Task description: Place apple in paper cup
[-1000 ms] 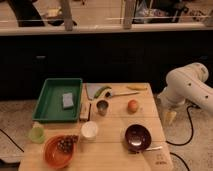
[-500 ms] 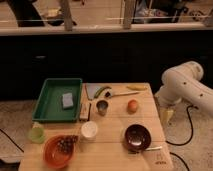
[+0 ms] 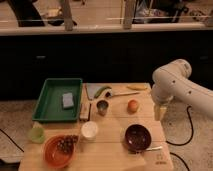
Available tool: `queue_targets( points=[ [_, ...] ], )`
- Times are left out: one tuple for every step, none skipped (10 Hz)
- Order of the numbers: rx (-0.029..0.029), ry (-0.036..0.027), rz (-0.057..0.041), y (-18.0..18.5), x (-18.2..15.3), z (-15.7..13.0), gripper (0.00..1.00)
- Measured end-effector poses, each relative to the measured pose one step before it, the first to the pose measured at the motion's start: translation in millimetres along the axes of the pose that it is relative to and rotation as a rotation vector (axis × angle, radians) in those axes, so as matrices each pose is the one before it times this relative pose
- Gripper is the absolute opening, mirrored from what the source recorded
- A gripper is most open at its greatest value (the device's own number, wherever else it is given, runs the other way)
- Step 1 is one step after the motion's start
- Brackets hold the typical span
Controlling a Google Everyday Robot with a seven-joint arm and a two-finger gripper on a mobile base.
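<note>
The apple (image 3: 132, 105), small and orange-red, rests on the wooden table (image 3: 115, 122) right of centre. Nearer the front and to the left stands the white paper cup (image 3: 89, 130), upright, a few hands' widths from the apple. My white arm comes in from the right, and my gripper (image 3: 159, 111) hangs pointing down just off the table's right edge, to the right of the apple and well above table height. Nothing is visibly held in it.
A small metal cup (image 3: 102, 106) stands left of the apple, with a long green vegetable (image 3: 102, 91) and a spoon (image 3: 125, 93) behind it. A green tray (image 3: 54, 106) holds a sponge (image 3: 68, 100). An orange bowl (image 3: 59, 150), a dark bowl (image 3: 137, 137) and a green cup (image 3: 36, 132) are at the front.
My arm has swung left toward the table, bringing the gripper closer to the table's right edge. The objects on the table have stayed put.
</note>
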Motion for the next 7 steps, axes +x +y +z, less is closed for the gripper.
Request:
queue_targets(
  points=[
    [0.00611, 0.00299, -0.00845, -1.39, -1.59, 1.81, 0.80],
    [0.00203, 0.00340, -0.00282, 0.44, 0.79, 2.13, 0.80],
    [0.00544, 0.00100, -0.01226, -6.75, -9.26, 3.40, 0.80],
    [0.00425, -0.00078, -0.01494, -6.48, -9.40, 3.09, 0.80],
    [0.00305, 0.00015, -0.00269, -1.68, -0.80, 1.63, 0.80],
    [0.00332, -0.00112, -0.00565, -2.79, -0.68, 2.97, 0.80],
    [0.00807, -0.00884, -0.00687, -4.70, -4.60, 3.30, 0.80]
  ],
)
